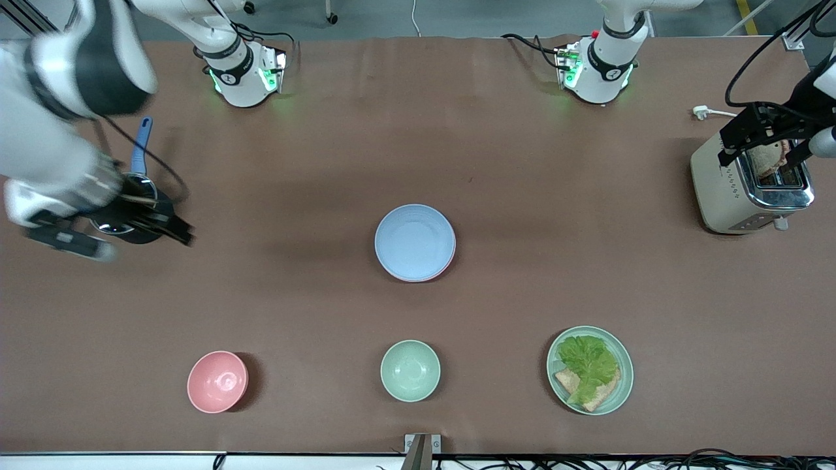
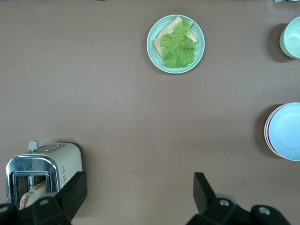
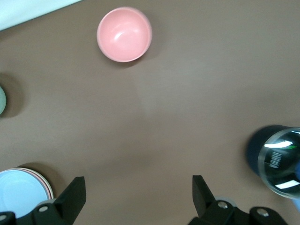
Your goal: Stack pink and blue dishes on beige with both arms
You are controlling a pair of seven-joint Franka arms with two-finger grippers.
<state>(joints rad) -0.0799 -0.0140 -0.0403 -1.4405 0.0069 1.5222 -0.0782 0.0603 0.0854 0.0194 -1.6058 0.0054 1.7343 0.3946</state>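
Observation:
The pale blue plate [image 1: 415, 241] lies at the table's middle on top of a stack. The pink plate [image 1: 447, 261] shows only as a thin rim under it. The same stack appears in the left wrist view, blue plate [image 2: 287, 131], and in the right wrist view, blue plate [image 3: 21, 192]. The beige plate is hidden. My left gripper [image 1: 757, 153] [image 2: 139, 185] hangs open and empty over the toaster [image 1: 725, 189]. My right gripper [image 1: 176, 228] [image 3: 138, 185] hangs open and empty over the dark pot [image 3: 276, 159], at the right arm's end of the table.
Near the front edge stand a pink bowl [image 1: 217, 382], a small green bowl [image 1: 410, 370] and a green plate [image 1: 627, 365] carrying bread and lettuce. The pot's blue handle [image 1: 141, 143] points toward the robots' bases. Bread sits in the toaster's slot.

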